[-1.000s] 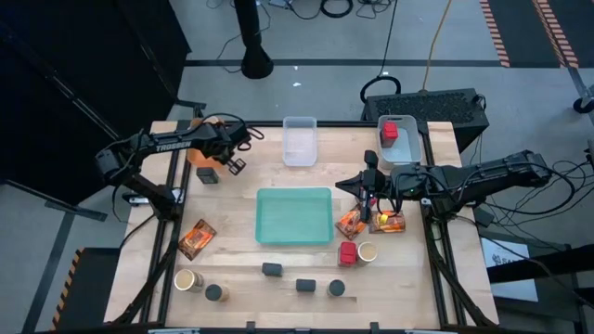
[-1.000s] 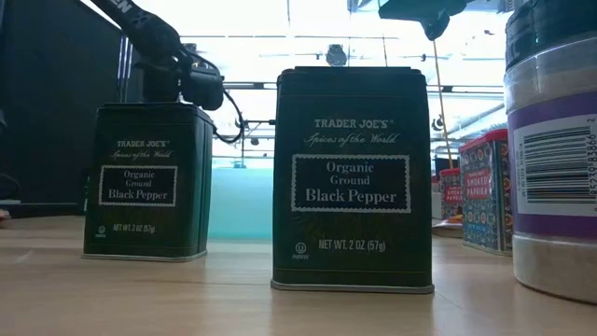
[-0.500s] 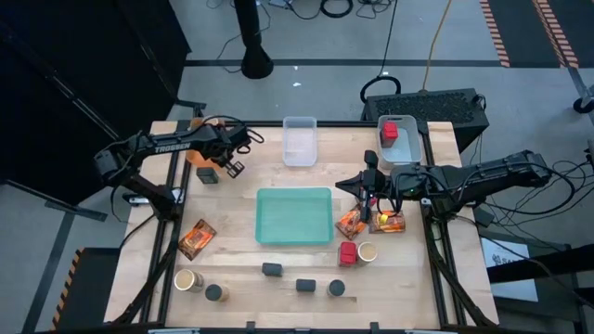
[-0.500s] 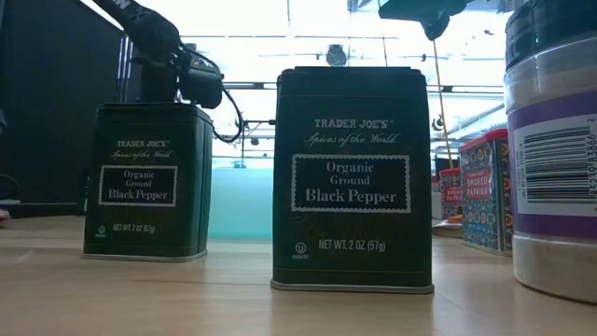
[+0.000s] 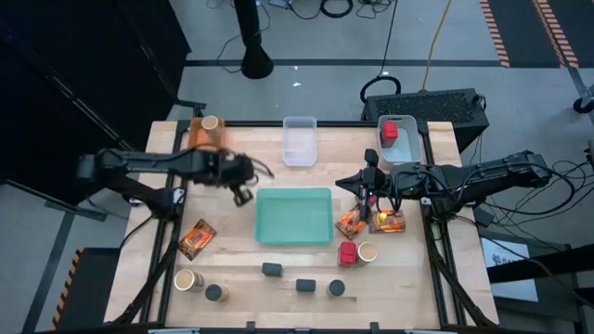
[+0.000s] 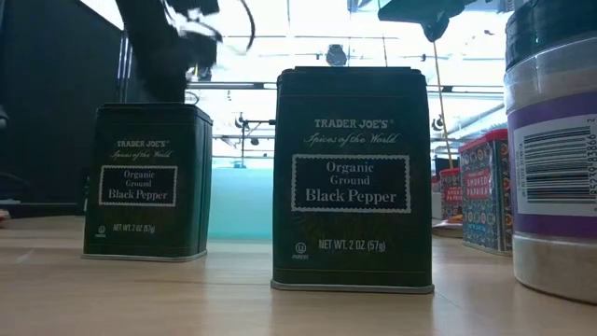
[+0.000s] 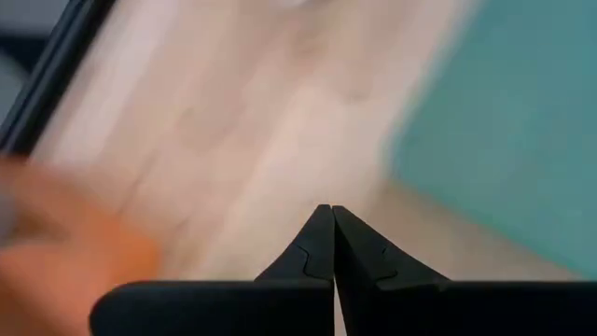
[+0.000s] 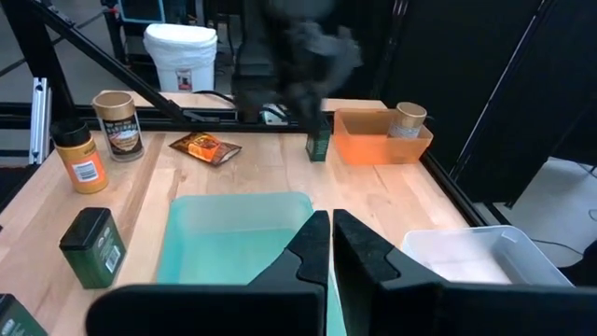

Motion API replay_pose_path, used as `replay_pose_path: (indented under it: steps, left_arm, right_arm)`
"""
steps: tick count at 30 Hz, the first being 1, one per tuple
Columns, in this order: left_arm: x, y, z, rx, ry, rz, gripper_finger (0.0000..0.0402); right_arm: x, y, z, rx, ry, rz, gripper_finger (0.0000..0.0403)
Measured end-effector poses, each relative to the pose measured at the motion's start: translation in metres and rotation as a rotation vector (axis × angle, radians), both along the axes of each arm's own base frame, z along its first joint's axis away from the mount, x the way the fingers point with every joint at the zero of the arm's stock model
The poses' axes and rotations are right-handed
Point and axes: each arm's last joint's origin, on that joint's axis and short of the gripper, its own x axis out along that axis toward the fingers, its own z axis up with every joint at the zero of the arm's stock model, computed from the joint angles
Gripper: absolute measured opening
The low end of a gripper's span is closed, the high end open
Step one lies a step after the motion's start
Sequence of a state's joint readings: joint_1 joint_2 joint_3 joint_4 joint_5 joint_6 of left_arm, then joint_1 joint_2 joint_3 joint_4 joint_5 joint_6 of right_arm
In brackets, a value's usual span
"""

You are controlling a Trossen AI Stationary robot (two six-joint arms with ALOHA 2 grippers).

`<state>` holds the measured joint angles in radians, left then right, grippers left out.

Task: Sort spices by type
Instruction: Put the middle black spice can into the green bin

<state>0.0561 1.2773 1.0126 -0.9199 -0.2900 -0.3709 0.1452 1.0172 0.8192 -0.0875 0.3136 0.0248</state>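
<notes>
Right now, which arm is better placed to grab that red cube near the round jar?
Probably the right. Its gripper sits on the same side as the red cube; the left gripper is across the teal tray.

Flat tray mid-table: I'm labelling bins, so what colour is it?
Teal; the tray shows best in the high view.

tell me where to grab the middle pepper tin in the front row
Take the pepper tin near its top, coming straight down from above. It stands upright on the table, and its front and back faces are flat and broad, so pinch across those two faces rather than the narrow sides.
</notes>
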Motion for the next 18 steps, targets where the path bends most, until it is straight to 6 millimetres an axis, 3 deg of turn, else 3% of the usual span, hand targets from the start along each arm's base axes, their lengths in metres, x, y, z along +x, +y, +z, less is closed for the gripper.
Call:
replay_pose_path:
  steps: [6,13,18]
  left_arm:
    - [0.008,-0.059,0.008,-0.009,-0.147,-0.237,0.0003]
    - [0.0,-0.119,0.015,-0.001,-0.259,-0.505,0.0005]
    - [-0.004,-0.146,0.021,-0.009,-0.36,-0.645,0.0005]
  right_arm:
    - [0.0,0.0,0.0,0.037,-0.007,-0.01,0.0]
    - [-0.001,0.01,0.001,0.086,-0.021,0.019,0.0]
    - [-0.005,0.025,0.008,0.058,-0.051,-0.017,0.0]
